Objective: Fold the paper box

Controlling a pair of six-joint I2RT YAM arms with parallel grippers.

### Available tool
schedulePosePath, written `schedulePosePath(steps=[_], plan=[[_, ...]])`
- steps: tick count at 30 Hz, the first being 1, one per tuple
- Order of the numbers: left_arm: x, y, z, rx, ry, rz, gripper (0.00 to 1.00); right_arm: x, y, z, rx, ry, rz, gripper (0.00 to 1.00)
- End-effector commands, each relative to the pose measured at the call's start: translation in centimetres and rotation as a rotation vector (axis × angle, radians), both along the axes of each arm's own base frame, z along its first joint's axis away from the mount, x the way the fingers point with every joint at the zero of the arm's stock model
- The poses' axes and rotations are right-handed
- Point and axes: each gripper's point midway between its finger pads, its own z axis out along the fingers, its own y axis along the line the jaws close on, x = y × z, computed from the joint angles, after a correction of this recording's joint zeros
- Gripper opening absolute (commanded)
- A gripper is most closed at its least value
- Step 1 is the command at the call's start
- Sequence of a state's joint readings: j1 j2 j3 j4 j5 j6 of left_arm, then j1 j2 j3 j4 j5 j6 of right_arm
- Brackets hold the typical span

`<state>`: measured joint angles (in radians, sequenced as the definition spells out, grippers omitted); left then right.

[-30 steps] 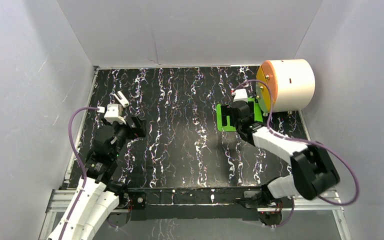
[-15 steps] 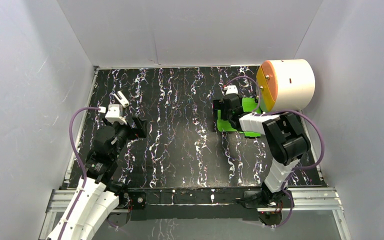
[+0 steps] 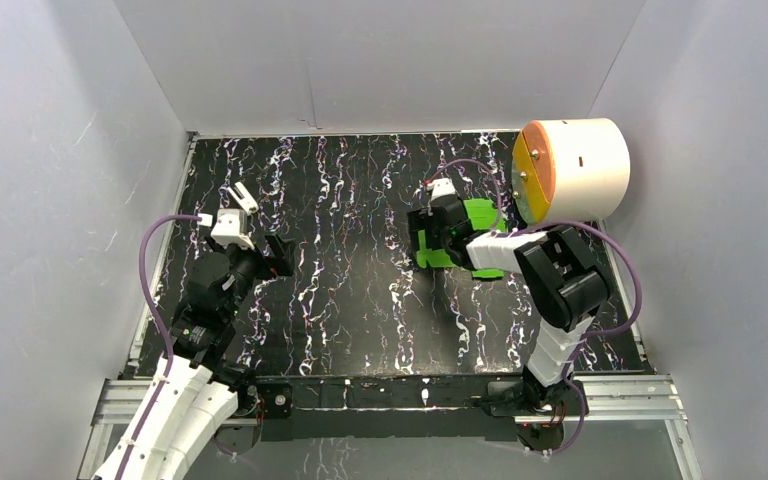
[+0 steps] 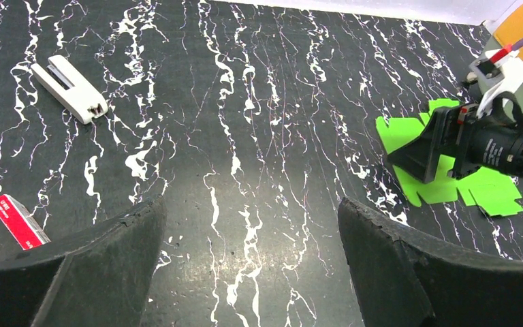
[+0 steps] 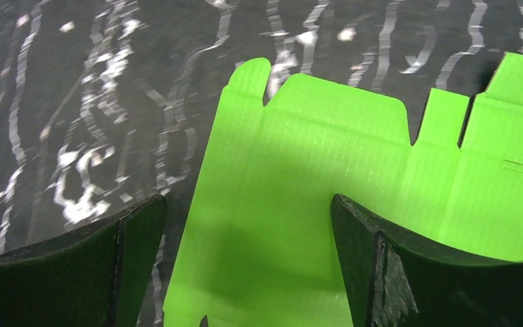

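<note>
The paper box (image 3: 481, 214) is a flat bright green die-cut sheet with notched tabs, lying on the black marbled table right of centre. My right gripper (image 3: 422, 234) presses on its left part and drags it, open and empty. In the right wrist view the sheet (image 5: 327, 157) fills the space under the right gripper (image 5: 248, 204), and its left edge lies between the fingers. My left gripper (image 3: 278, 252) is open and empty over the left of the table. The left wrist view shows bare table under the left gripper (image 4: 252, 204) and the sheet (image 4: 436, 192) far to the right.
A large white cylinder with an orange-yellow face (image 3: 572, 170) stands at the back right, close to the sheet. A white stapler (image 4: 71, 88) and a small red item (image 4: 17, 221) lie on the left. Grey walls enclose three sides.
My right arm has swung left across the sheet, and the sheet now lies a little further left. The left arm has not moved.
</note>
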<state>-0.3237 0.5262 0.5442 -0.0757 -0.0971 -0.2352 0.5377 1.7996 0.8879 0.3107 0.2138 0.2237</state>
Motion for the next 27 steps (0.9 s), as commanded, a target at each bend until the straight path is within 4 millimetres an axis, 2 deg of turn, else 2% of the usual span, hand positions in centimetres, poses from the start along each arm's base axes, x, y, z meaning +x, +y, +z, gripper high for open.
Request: schedulePosePath(steps=[1, 6, 11, 14, 17, 19, 22, 25, 27], plan=[[0.1, 0.1, 0.4, 0.007, -0.027, 0.003, 0.92, -4.3, 4.4, -0.6, 0.010, 0.043, 0.189, 0.99], [0.1, 0.0, 0.2, 0.007, -0.023, -0.001, 0.92, -9.4, 9.1, -0.9, 0.017, 0.081, 0.379, 0.98], [0.2, 0.0, -0.1, 0.012, -0.007, 0.000, 0.92, -13.6, 12.3, -0.7, -0.013, 0.109, 0.512, 0.98], [0.3, -0.4, -0.7, 0.012, 0.018, -0.017, 0.92, -14.8, 13.7, 0.7, -0.009, 0.096, 0.561, 0.99], [0.8, -0.8, -1.5, 0.014, 0.071, -0.026, 0.92, -14.8, 14.4, 3.7, 0.024, 0.074, 0.562, 0.99], [1.1, -1.5, -2.5, 0.020, 0.143, -0.053, 0.92, -14.2, 14.0, 5.7, 0.030, 0.051, 0.515, 0.99], [1.6, -3.0, -3.9, 0.026, 0.259, -0.113, 0.92, -13.7, 11.9, 7.4, 0.017, 0.021, 0.409, 0.99], [2.1, -4.8, -5.0, 0.003, 0.357, -0.187, 0.92, -13.5, 8.7, 7.5, -0.007, 0.051, 0.266, 0.99], [2.5, -6.1, -5.8, -0.022, 0.416, -0.233, 0.91, -13.7, 6.0, 6.8, -0.018, 0.099, 0.157, 0.98]])
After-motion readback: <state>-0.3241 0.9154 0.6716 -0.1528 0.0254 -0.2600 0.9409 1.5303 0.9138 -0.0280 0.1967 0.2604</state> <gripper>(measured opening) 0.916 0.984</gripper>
